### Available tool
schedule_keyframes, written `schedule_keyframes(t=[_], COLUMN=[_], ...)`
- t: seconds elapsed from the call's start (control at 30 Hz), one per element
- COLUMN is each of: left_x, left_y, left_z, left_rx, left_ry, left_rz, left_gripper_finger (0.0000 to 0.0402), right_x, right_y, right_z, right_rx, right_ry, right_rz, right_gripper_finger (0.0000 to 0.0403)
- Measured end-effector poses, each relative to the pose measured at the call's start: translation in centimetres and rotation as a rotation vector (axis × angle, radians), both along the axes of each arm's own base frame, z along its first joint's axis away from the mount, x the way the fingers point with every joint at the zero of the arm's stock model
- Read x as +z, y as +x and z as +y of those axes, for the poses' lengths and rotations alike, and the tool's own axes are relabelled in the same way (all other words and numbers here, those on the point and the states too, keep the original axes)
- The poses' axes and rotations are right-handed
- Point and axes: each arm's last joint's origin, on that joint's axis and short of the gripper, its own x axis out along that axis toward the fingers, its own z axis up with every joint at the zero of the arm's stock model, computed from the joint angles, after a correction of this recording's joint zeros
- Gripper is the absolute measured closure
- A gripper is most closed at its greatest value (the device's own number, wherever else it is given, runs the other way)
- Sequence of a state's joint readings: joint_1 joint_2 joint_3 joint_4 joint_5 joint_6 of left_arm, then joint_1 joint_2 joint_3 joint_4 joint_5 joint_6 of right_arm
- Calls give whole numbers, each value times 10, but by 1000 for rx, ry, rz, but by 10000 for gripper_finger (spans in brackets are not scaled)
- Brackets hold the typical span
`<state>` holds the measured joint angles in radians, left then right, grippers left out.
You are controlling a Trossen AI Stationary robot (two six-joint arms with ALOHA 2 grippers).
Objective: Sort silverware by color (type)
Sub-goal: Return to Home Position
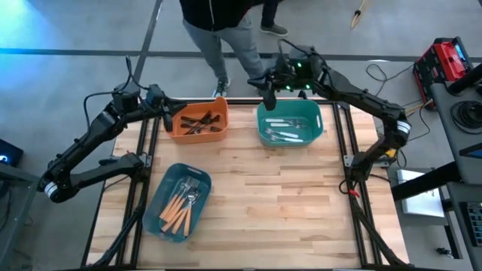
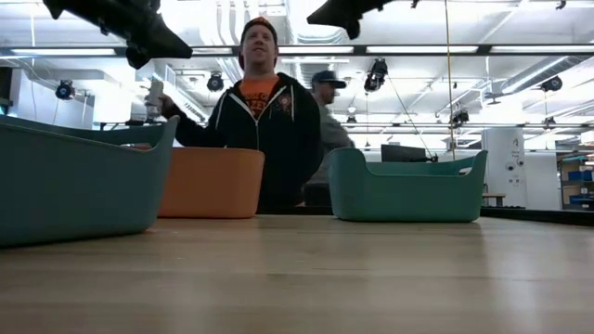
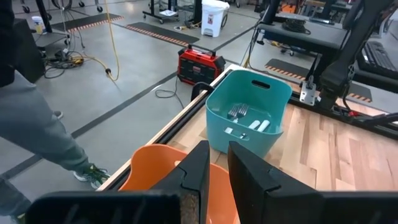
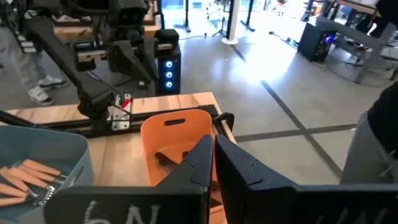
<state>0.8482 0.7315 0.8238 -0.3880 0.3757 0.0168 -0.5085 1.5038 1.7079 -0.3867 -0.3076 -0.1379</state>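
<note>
The silverware lies in three bins. Black pieces (image 1: 197, 122) are in the orange bin (image 1: 220, 134), white-handled ones (image 1: 286, 129) in the teal bin (image 1: 316, 129) at the far right, and orange-handled ones (image 1: 179, 205) in the blue-teal bin (image 1: 162, 188) at the near left. My left gripper (image 1: 167, 114) hangs above the orange bin's far left corner; a narrow gap shows between its fingers (image 3: 219, 171), with nothing in it. My right gripper (image 1: 269, 96) is high over the teal bin's far left corner, shut and empty (image 4: 212, 158).
A person (image 1: 226, 38) stands just beyond the table's far edge, between the two arms, with a second person behind (image 2: 327, 102). The bare wooden tabletop (image 1: 286, 211) stretches across the middle and near right. A red case (image 3: 200, 64) sits on the floor beyond the table.
</note>
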Motion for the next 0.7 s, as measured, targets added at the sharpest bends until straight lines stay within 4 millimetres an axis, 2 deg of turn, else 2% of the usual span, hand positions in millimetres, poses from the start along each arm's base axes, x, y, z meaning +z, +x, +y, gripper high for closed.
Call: schedule_keyframes(t=[0.33,0.7], left_x=[1,4], left_y=[1,2], left_z=[-1,-1], left_rx=[-21,-77], left_ry=[-34,-35], left_rz=[-34,-65], left_gripper_finger=[361,361], right_x=[-30,-32], right_y=[-35,-58], right_z=[15,24], right_rx=[-147,-180], right_ry=[20,31], right_rz=[-30,-48], right_gripper_finger=[394,394])
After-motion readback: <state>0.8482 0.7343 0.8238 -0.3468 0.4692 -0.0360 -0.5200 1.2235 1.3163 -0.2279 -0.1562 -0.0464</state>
